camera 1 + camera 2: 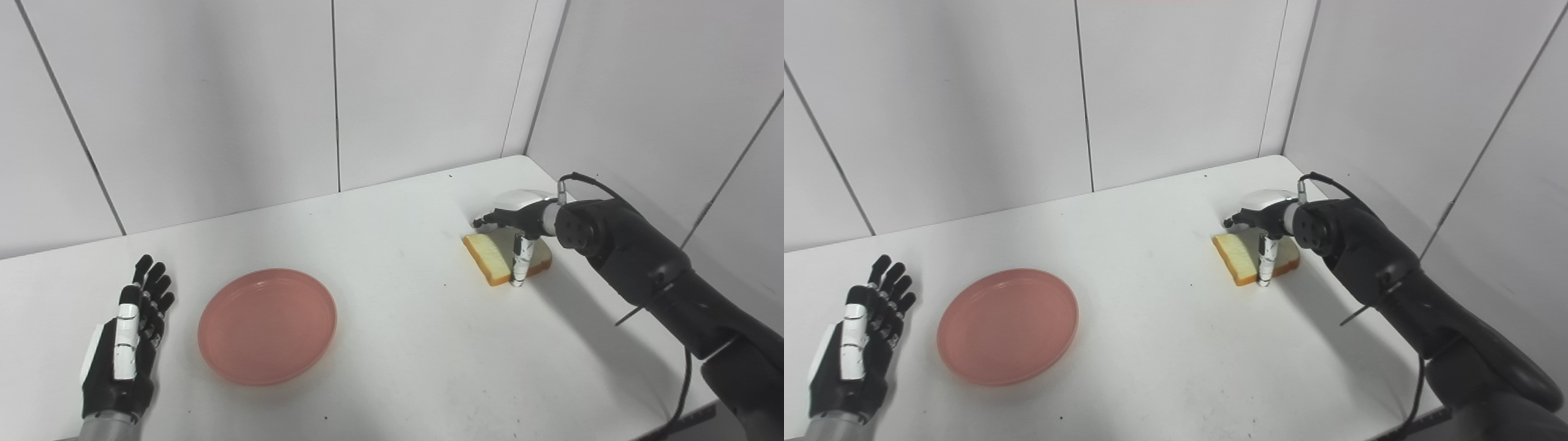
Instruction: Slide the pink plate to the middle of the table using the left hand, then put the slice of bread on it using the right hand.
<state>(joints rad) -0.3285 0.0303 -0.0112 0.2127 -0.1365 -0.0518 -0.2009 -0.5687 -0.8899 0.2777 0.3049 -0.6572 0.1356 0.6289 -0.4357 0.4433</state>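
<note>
The pink plate (267,324) lies flat on the white table (404,343), left of the middle. My left hand (128,343) rests open, palm facing right, a little to the left of the plate and apart from it. The slice of bread (495,254) lies on the table at the right, near the wall. My right hand (519,228) hovers over the bread. Its thumb (520,263) points straight down against the bread's near edge, and its fingers (487,219) curl over the far edge. I cannot see whether the grip is firm.
White panel walls stand close behind the table and along its right side, just past the bread. A black cable (680,404) hangs from my right arm over the table's front right edge.
</note>
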